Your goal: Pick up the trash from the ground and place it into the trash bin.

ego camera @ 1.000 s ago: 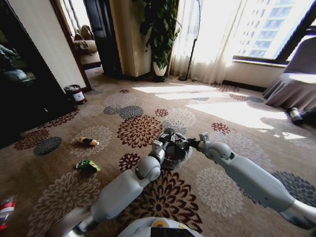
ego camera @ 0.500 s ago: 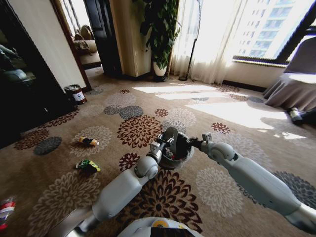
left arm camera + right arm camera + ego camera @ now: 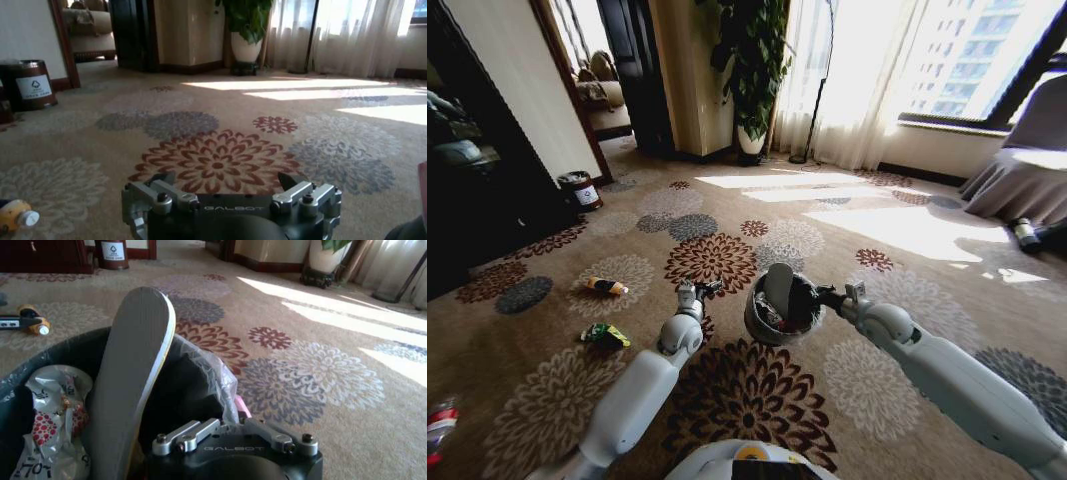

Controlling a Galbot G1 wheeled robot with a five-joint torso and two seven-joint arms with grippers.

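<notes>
My right gripper [image 3: 827, 296] is shut on the rim of the trash bin [image 3: 757, 322] and holds it off the carpet, tilted. Its fingers pinch the rim and grey liner [image 3: 207, 371] in the right wrist view. A long grey flat piece [image 3: 133, 385] stands in the bin beside a white red-dotted wrapper [image 3: 52, 416]. My left gripper [image 3: 695, 291] hangs open and empty to the left of the bin, its fingers [image 3: 159, 193] spread over the carpet. On the floor lie a yellow-orange bottle [image 3: 606, 287], a green packet [image 3: 606, 335] and a clear bottle with a red label [image 3: 439, 425].
A larger dark round bin [image 3: 580, 190] stands by the wall at the far left. A potted plant [image 3: 751, 70] and curtains are at the back, and a draped table [image 3: 1027, 180] is at the right. Patterned carpet lies open ahead.
My left gripper has pulled out of the bin and swung to the left, open. The grey flat piece it carried now stands in the bin. The right arm shifted the bin slightly.
</notes>
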